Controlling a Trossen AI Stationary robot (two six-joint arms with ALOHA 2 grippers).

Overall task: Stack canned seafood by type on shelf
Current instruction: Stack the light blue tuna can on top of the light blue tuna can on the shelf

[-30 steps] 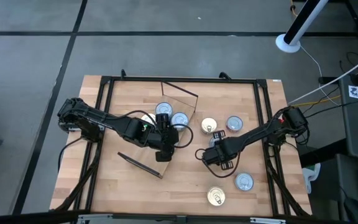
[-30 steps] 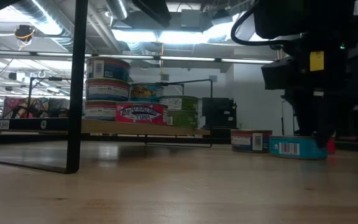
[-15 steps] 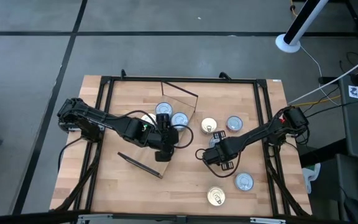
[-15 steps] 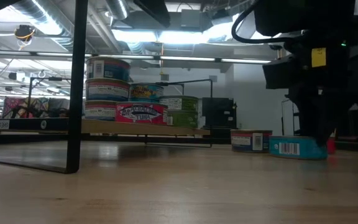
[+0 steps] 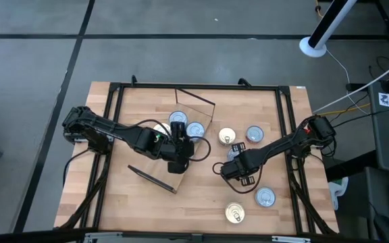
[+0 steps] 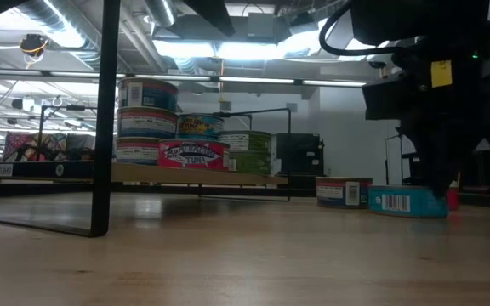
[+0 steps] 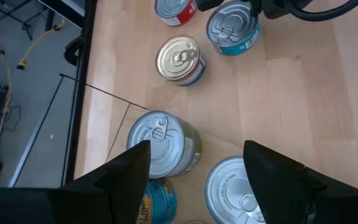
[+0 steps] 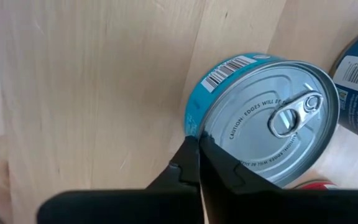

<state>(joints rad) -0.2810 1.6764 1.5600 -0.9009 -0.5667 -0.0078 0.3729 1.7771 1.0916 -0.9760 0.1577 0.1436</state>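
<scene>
The shelf [image 6: 196,175] is a light board in a dark frame, bearing stacked cans [image 6: 147,119]; from above two silver tops [image 5: 178,119] show on it. My left gripper [image 7: 194,168] hangs open above the shelf's cans, over a green-labelled can [image 7: 163,143], touching nothing. Loose canned seafood stands on the table: a gold-lidded can [image 5: 227,137], a silver can [image 5: 254,134] and a teal-labelled can [image 8: 266,118]. My right gripper [image 8: 197,165] points down, shut, at the teal can's rim. My right gripper's shut fingertips [image 8: 188,163] come from above, pointing down, at the teal can's rim [image 8: 194,124] on its barcode side. The can stands flat on the table. Whether the fingertips touch the rim, I cannot tell.
Nearer the table's front edge stand a silver can [image 5: 265,197] and a gold can [image 5: 234,213]. A blue-red can [image 6: 343,192] stands behind the teal one. A black frame [image 5: 117,94] runs round the tabletop, with an upright post [image 6: 102,119] at the left.
</scene>
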